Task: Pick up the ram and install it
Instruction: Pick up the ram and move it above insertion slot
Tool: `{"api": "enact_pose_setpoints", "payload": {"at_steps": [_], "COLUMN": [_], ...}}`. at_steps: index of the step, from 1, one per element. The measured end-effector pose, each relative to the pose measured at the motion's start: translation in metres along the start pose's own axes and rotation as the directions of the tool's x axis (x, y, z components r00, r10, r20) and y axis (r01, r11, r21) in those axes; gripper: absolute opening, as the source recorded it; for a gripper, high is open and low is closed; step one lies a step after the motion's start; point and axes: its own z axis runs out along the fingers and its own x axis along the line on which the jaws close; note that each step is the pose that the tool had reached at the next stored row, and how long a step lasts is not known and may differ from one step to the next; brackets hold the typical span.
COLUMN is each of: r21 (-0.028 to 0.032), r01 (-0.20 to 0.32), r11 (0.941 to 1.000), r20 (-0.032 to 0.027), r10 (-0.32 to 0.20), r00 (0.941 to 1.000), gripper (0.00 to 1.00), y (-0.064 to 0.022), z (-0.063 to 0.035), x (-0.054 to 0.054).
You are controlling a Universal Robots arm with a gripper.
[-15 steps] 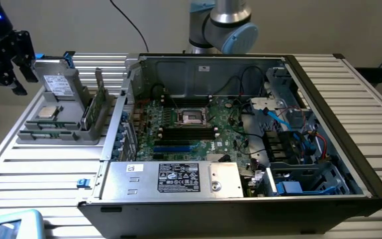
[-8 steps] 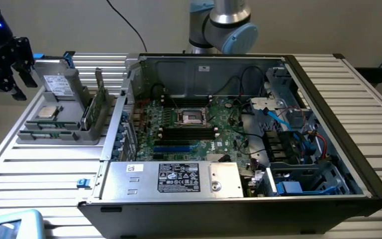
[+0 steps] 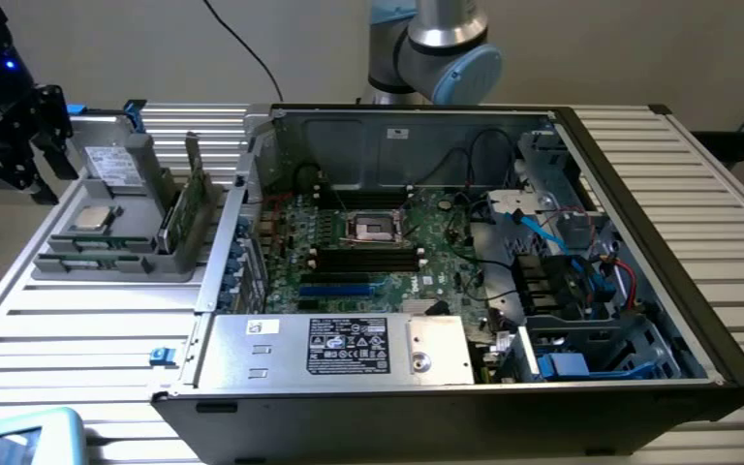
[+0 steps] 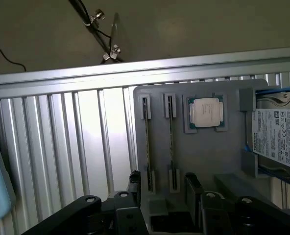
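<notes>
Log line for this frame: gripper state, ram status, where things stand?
gripper open, empty, by grey holder | ram in holder slot, not picked up | second stick beside it | computer case open

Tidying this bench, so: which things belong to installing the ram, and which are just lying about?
For the job: two ram sticks in the grey holder; the gripper, fingers open; the motherboard's memory slots.
Lying about: processor chip; drive.

The arm (image 3: 405, 29) is silver-grey tubing, and its rounded joint (image 3: 456, 63) wears a pale blue cap. The hand (image 4: 163, 191) is all black and blocky, with angular links and round bolts (image 4: 89, 199) at the pivots. A small blue light (image 3: 8, 66) glows above it.
</notes>
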Motion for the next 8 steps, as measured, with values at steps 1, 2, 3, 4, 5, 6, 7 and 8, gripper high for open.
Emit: {"api": "enact_pose_setpoints", "payload": {"at_steps": [1,2,3,4,5,6,7,8], "r21": [-0.0021,-0.0041,-0.0058,-0.0075,-0.0083,-0.0086,-0.0087,-0.0085], "r01": [0.002,0.004,0.006,0.007,0.008,0.01,0.012,0.013], "r11": [1.0,1.0,1.0,0.9999,0.9999,0.9999,0.9999,0.9999], "r20": [-0.0004,-0.0005,-0.0006,-0.0008,-0.001,-0.001,-0.001,-0.0009], "r10": [-0.002,-0.004,-0.006,-0.007,-0.008,-0.01,-0.012,-0.013], "r00": [1.0,1.0,1.0,1.0,1.0,1.0,0.9999,0.9999], "gripper": [0.49,0.49,0.49,0.49,0.49,0.49,0.49,0.49], "y": [-0.0007,-0.0012,-0.0018,-0.0022,-0.0025,-0.0027,-0.0031,-0.0034], "z": [0.0014,0.0029,0.0046,0.0065,0.0083,0.01,0.0118,0.0137], "x": [0.0,0.0,0.0,0.0,0.0,0.0,0.0,0.0]}}
